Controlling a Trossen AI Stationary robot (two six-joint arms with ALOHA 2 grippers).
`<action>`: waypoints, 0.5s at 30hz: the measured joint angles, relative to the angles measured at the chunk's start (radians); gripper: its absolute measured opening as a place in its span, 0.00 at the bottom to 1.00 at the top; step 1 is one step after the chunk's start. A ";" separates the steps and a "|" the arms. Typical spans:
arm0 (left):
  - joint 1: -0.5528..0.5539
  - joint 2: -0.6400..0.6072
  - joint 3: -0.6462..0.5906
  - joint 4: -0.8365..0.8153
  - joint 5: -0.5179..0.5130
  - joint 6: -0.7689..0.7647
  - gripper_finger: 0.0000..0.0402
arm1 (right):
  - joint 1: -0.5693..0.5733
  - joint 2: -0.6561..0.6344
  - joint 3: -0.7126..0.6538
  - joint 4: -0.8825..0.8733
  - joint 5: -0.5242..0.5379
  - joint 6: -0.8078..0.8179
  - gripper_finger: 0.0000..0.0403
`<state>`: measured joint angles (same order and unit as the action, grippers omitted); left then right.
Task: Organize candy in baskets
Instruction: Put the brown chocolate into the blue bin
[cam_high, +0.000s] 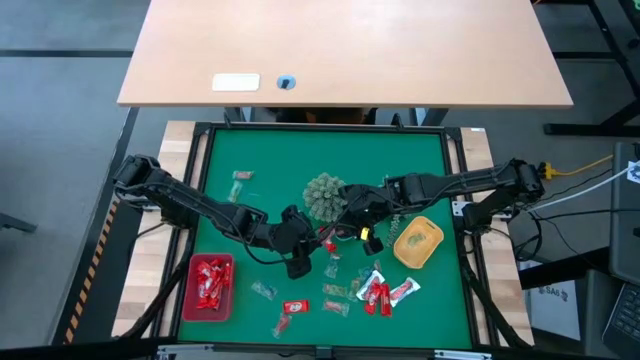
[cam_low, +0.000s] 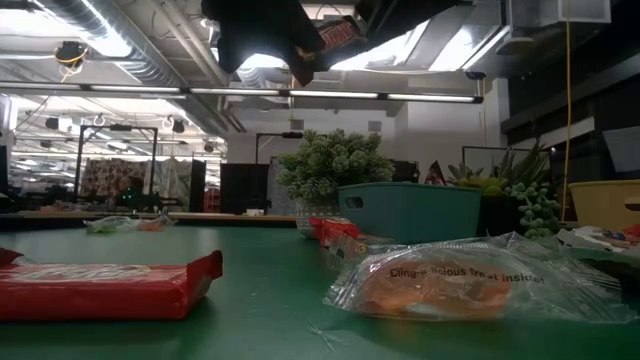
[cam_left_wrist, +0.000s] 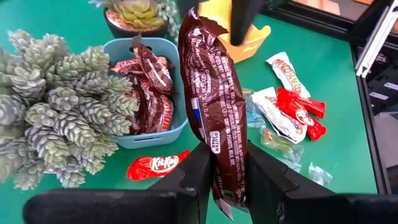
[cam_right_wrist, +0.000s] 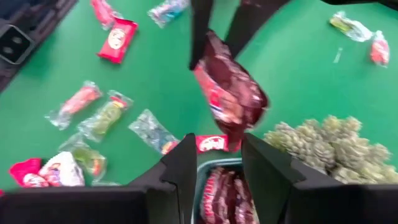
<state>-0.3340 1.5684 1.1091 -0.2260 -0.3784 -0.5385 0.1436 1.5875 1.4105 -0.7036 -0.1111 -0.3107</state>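
Note:
A dark brown wrapped candy bar (cam_left_wrist: 211, 93) hangs in the air over the middle of the table, with my left gripper (cam_left_wrist: 227, 152) shut on it. My right gripper (cam_right_wrist: 217, 146) faces it from the table's right, open. The bar's free end (cam_right_wrist: 235, 132) reaches in between its fingers; whether it touches one, I cannot tell. Right below stands the pale blue basket (cam_left_wrist: 177, 127), holding several brown candies. The red basket (cam_high: 210, 285) at the near left holds red candy. The yellow basket (cam_high: 418, 243) sits at the right. My left gripper pinches the brown bar near one end (cam_left_wrist: 225, 169) between its two fingers, which lie on the wrapper's two long side edges. The fingers slant down from the table's left and the bar runs on along them, past their tips. It is lifted clear of the table.
A grey-green spiky plant (cam_high: 325, 195) stands next to the blue basket, a smaller one (cam_left_wrist: 137, 12) beyond it. Loose red, white and clear-wrapped candy (cam_high: 385, 292) lies near the front edge, a KitKat (cam_left_wrist: 155, 165) by the basket, two sweets (cam_high: 240, 178) at the far left.

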 joint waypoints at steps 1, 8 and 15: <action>0.000 0.000 0.000 0.001 -0.004 0.000 0.19 | 0.000 0.000 0.000 0.002 -0.010 0.001 0.31; 0.000 0.000 0.000 0.002 -0.005 0.001 0.19 | 0.000 0.000 0.000 0.023 -0.012 0.000 0.31; -0.001 0.000 0.000 0.003 -0.005 0.001 0.19 | 0.000 0.000 0.000 0.030 -0.012 0.000 0.27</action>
<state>-0.3347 1.5684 1.1091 -0.2234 -0.3836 -0.5377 0.1436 1.5875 1.4105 -0.6735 -0.1234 -0.3103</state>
